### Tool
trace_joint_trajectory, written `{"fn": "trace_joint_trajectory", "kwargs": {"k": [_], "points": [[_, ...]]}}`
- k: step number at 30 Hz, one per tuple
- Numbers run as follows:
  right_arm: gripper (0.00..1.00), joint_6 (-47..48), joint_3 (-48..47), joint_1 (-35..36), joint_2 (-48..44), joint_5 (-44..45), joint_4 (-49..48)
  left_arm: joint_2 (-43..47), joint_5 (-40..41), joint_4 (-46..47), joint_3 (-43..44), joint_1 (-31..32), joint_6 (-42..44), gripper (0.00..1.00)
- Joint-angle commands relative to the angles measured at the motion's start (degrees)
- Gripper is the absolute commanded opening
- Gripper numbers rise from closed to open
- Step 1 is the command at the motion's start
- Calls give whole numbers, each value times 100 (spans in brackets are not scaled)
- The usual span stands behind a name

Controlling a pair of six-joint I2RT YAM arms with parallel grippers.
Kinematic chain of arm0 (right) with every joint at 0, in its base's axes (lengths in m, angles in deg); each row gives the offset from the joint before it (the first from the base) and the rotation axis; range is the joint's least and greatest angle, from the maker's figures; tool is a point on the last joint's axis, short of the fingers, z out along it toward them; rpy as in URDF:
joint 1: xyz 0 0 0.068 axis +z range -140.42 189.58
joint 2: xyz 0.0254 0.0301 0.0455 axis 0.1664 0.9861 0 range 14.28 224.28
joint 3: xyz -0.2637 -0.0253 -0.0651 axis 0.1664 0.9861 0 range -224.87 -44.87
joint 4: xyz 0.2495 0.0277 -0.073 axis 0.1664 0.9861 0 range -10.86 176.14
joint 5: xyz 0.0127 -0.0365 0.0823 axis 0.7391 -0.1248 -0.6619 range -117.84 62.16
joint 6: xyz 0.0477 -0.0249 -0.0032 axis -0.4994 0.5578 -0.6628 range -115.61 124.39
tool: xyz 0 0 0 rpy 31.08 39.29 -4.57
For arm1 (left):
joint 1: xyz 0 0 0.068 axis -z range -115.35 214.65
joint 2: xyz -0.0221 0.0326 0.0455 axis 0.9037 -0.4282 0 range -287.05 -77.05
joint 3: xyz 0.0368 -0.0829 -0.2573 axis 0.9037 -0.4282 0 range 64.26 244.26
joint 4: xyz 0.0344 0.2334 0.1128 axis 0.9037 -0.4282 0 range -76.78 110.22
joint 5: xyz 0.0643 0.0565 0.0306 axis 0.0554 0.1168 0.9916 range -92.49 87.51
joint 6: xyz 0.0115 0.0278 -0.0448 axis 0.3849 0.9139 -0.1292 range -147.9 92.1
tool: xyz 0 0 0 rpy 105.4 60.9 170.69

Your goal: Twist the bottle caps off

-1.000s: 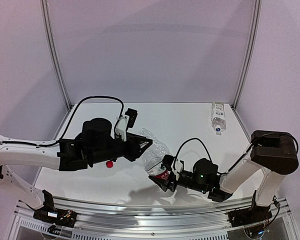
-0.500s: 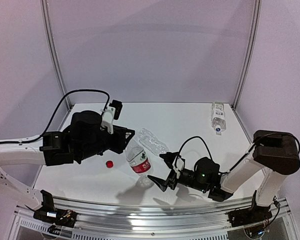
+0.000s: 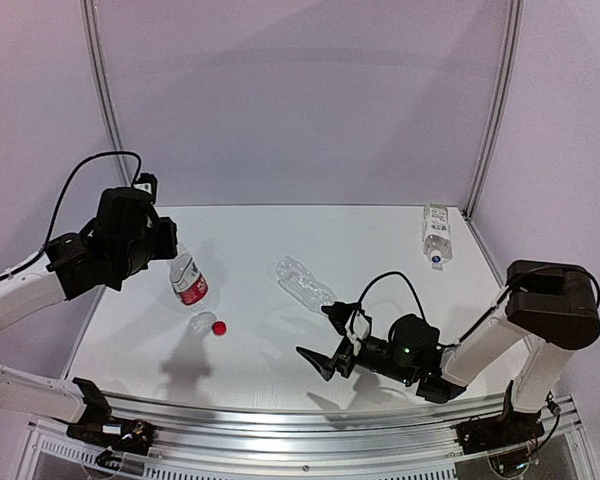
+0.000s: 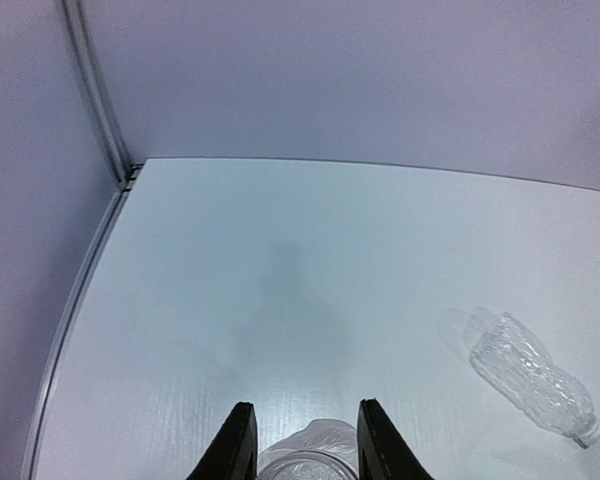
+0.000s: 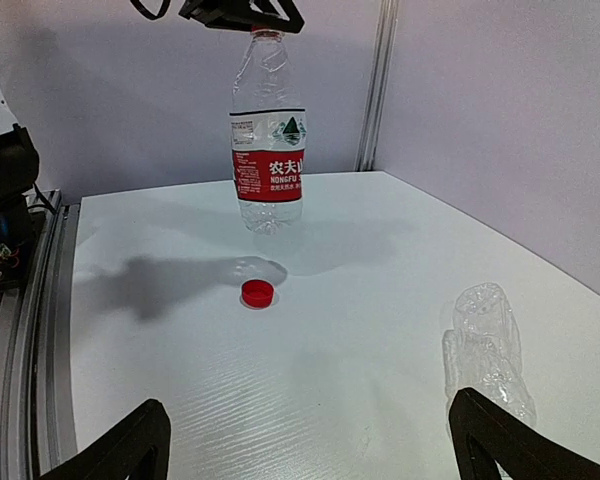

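Left gripper: mine, closed narrow on the neck of the red-labelled bottle. The bottle hung upright from it, apparently clear of the table.
Right gripper: mine, spread wide and holding nothing. It sat low over the table, at about 5 o'clock of the table's middle in the top view.
Red cap: off its bottle and lying alone on the table. In the top view it was near the hanging bottle, at about 5 o'clock of it, and neither gripper touched it.
Ribbed bottle: on its side near the table's middle, at about 11 o'clock of my right gripper, near it but apart. I could not tell whether its cap was on.
White-and-green-labelled bottle: on its side at about 2 o'clock of the table's middle, well apart from both grippers. A blue end pointed toward me, which I took for its cap.
Step in hand: I judged the first bottle finished, with its cap off and the bottle due to be set aside at the left.
Next move: set the red-labelled bottle down and let go, then fetch the ribbed bottle. That one would need one gripper to pin its thin, slippery body and the other to close squarely on the small cap.
Progress: apparently one of three done.
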Motion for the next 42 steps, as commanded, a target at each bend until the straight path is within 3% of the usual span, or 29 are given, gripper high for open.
{"fn": "trace_joint_trajectory", "kwargs": {"k": [1, 8, 18, 25, 32, 42], "points": [[99, 10, 15, 8, -103, 91, 26, -69, 86, -289, 110, -588, -104, 21], [99, 18, -19, 10, -95, 81, 92, -291, -39, -138, -37, -1241, -137, 23], [99, 18, -21, 8, -103, 73, 111, -466, -250, 167, -468, -1536, -258, 28], [99, 20, -28, 13, -103, 67, 124, -531, -228, 264, -593, -1555, -295, 42], [99, 27, -46, 8, -94, 47, 169, -331, -260, 151, -587, -1548, -270, 69], [99, 27, -117, 8, -82, 36, 288, 137, -414, -73, -575, -1538, -183, 89]]}}
